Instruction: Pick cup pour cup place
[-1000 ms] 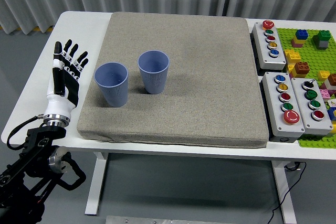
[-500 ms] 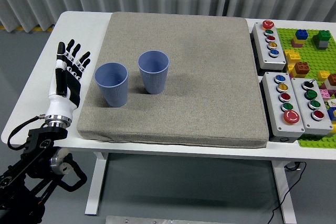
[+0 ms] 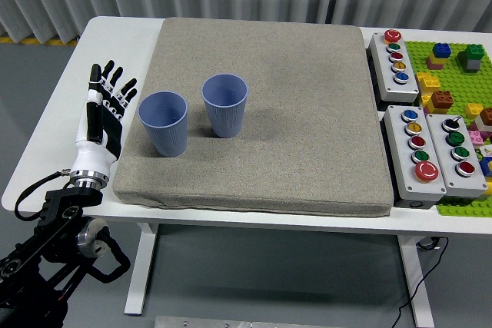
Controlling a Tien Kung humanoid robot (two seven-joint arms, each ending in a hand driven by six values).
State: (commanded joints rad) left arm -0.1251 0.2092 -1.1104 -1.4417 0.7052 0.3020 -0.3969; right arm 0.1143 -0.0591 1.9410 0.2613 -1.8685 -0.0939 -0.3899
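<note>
Two blue ribbed cups stand upright on the grey mat [image 3: 292, 113]. The left cup [image 3: 164, 124] is nearer my hand; the right cup [image 3: 225, 105] stands a little behind and to its right, apart from it. My left hand [image 3: 108, 105] is open with fingers spread, over the white table just left of the mat's edge, a short gap from the left cup. It holds nothing. The inside of both cups looks empty from here. My right hand is out of view.
Grey button boxes [image 3: 394, 56] [image 3: 435, 150] with coloured buttons lie right of the mat. A green baseplate [image 3: 453, 74] with toy bricks is at the far right. The white table [image 3: 54, 120] has bare surface left of the mat.
My left hand has shifted slightly right, toward the mat and the left cup. The cups have not moved.
</note>
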